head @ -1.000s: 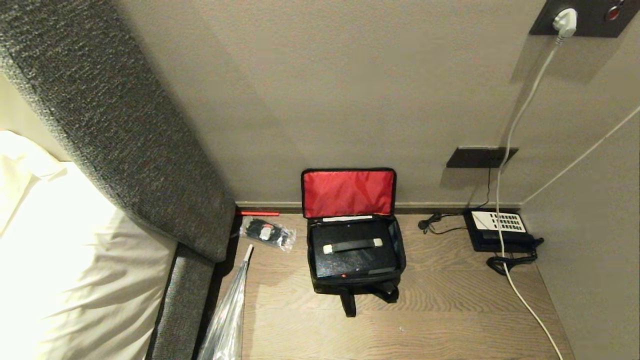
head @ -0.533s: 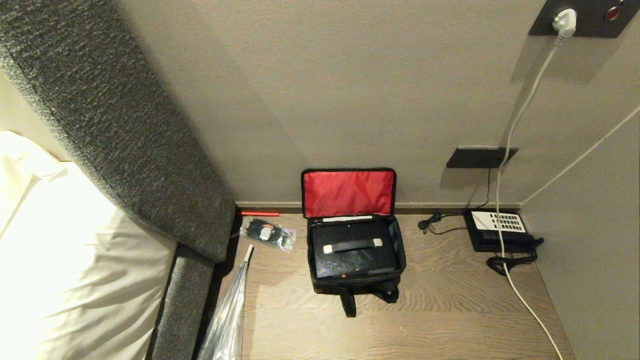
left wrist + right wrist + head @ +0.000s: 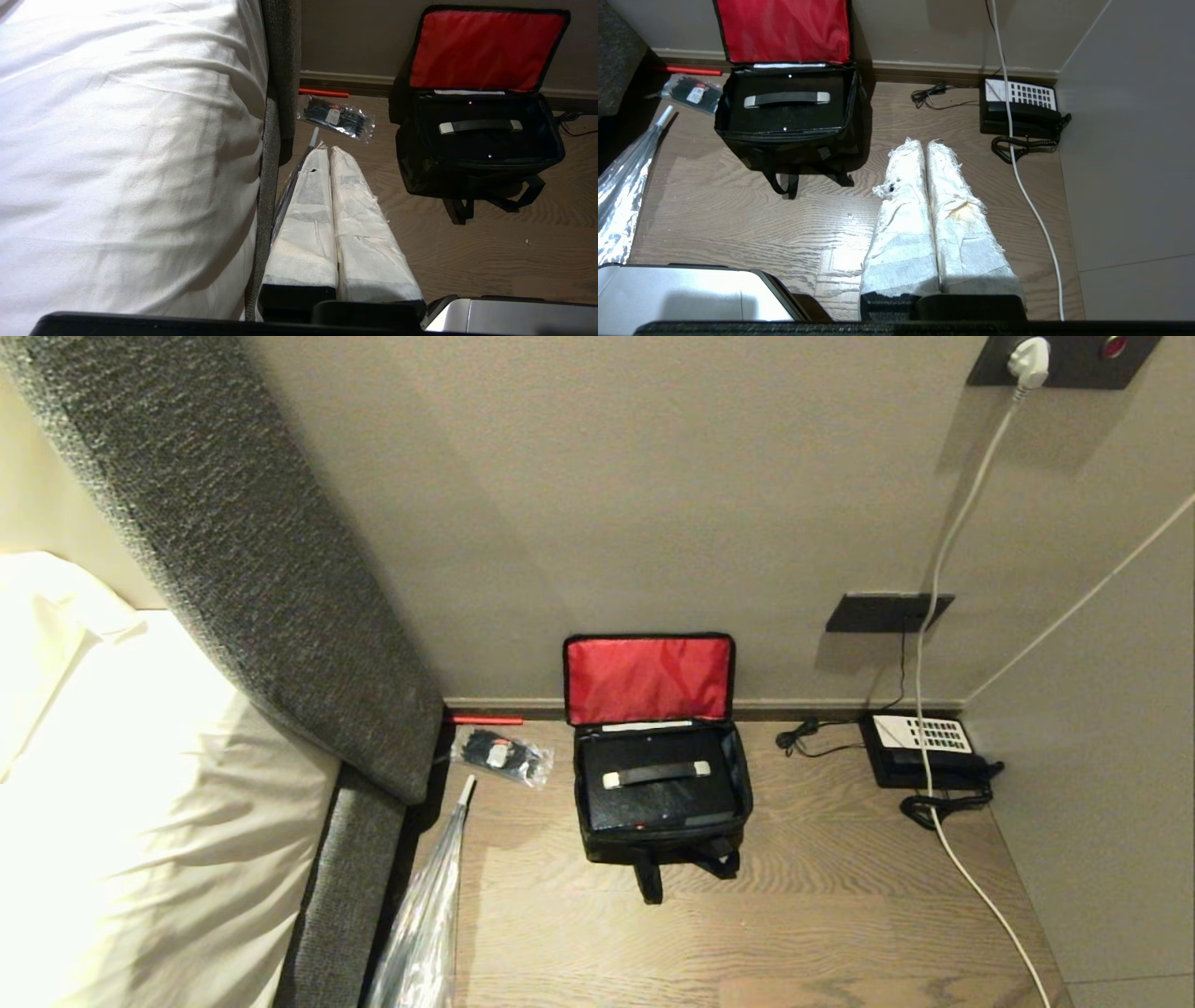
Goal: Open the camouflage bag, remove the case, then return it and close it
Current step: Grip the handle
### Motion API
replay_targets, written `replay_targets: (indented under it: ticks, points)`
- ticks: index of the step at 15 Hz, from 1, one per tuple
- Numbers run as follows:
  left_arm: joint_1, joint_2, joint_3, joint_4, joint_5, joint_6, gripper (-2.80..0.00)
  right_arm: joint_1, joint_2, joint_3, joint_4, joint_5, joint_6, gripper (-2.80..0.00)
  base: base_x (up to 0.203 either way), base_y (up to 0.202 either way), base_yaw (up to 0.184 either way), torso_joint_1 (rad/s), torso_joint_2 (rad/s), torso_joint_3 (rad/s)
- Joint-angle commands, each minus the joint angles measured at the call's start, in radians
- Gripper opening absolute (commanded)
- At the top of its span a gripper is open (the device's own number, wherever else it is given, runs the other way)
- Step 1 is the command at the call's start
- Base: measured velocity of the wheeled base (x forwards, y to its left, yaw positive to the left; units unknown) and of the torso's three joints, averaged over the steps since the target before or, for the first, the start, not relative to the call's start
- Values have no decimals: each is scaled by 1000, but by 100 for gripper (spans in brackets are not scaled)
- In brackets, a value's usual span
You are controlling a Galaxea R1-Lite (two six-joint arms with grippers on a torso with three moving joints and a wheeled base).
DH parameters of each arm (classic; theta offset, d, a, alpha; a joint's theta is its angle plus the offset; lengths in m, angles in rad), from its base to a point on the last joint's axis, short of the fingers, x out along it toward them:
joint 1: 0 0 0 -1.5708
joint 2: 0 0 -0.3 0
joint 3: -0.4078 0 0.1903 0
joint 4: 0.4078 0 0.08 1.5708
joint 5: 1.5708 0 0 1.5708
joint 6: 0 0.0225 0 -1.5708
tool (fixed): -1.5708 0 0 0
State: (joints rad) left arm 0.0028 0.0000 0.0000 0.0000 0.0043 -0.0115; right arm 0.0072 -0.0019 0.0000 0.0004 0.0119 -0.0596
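The camouflage bag (image 3: 663, 847) stands open on the wooden floor against the wall, its red-lined lid (image 3: 649, 679) leaning upright on the wall. The black case (image 3: 656, 793) lies inside it, its handle (image 3: 655, 773) with silver ends on top. Neither gripper shows in the head view. In the left wrist view my left gripper (image 3: 328, 150) is shut and empty, well short of the bag (image 3: 467, 172) and beside the bed. In the right wrist view my right gripper (image 3: 923, 143) is shut and empty, hovering over the floor apart from the bag (image 3: 794, 144).
A packet of black ties (image 3: 502, 756) and a red stick (image 3: 483, 720) lie left of the bag. A silvery plastic-wrapped thing (image 3: 429, 905) leans by the grey headboard (image 3: 280, 597) and bed (image 3: 140, 803). A black phone (image 3: 920, 747) and white cable (image 3: 943, 569) sit at the right wall.
The whole head view has shifted: bag, phone and sockets sit a little higher and smaller, so the camera moved. The things themselves have not moved.
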Motion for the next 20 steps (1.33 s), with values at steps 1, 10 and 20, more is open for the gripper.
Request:
replay_targets:
  ticks: [1,10,20]
  points:
    - [0,0,0,1,0,-1,-280,0,2,0,0,2,0,-280,0,0,0,0,0,0]
    - [0,2,1,0,0,-1,-280,0,2,-16,48,7,-29,-280,0,0,0,0,0,0]
    - [0,2,0,1,0,-1,-280,14,120,-692,625,146,23,-280,0,0,0,0,0,0]
